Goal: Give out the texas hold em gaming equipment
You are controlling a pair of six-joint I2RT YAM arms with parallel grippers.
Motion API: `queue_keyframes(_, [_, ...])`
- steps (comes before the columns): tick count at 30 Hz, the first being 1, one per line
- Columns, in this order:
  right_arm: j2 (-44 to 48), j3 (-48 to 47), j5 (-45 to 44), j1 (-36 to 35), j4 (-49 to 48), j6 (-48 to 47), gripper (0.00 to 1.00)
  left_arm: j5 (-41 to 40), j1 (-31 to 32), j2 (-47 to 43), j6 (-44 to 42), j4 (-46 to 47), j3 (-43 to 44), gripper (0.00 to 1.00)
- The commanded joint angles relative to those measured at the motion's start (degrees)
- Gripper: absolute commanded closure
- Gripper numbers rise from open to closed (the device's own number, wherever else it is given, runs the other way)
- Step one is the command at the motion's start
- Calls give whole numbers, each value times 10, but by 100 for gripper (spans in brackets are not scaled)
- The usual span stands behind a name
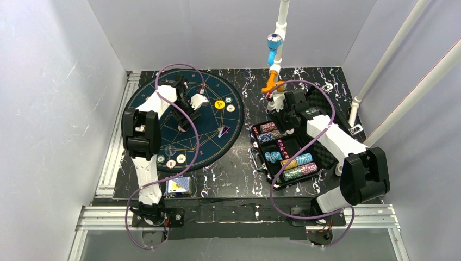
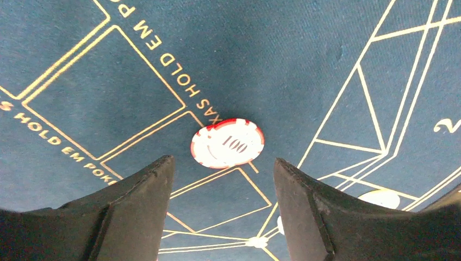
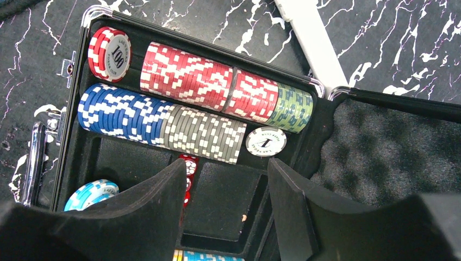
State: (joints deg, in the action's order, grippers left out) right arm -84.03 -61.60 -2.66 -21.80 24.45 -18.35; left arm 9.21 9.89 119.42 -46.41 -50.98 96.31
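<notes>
100 chip [image 2: 227, 143] | flat on poker mat [image 2: 282, 65], just ahead of left claw [image 2: 222, 166], centred between its tips | left claw spread, empty, nearer | right claw [image 3: 227, 166] apart, apparently empty, above chip case [image 3: 125, 160]

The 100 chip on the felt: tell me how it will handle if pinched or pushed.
The 100 chip lies flat on the felt mat, so it probably offers little edge to pinch. It looks rigid, so it should not bend. Pushed, it would likely slide rather than roll, the cloth slowing it.
</notes>
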Motion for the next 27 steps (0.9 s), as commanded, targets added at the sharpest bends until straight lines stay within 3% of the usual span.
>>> queue_keyframes(1, [11, -12, 14, 2, -16, -1, 36, 11, -2, -63, -154, -3, -14, 34])
queue_keyframes(9, [9, -11, 9, 2, -16, -2, 35, 66, -2, -50, -302, -33, -4, 37])
queue_keyframes(17, [9, -11, 7, 2, -16, -4, 36, 79, -1, -19, -348, -70, 5, 38])
queue_keyframes(27, [5, -11, 6, 2, -15, -4, 36, 67, -1, -8, -350, -24, -36, 38])
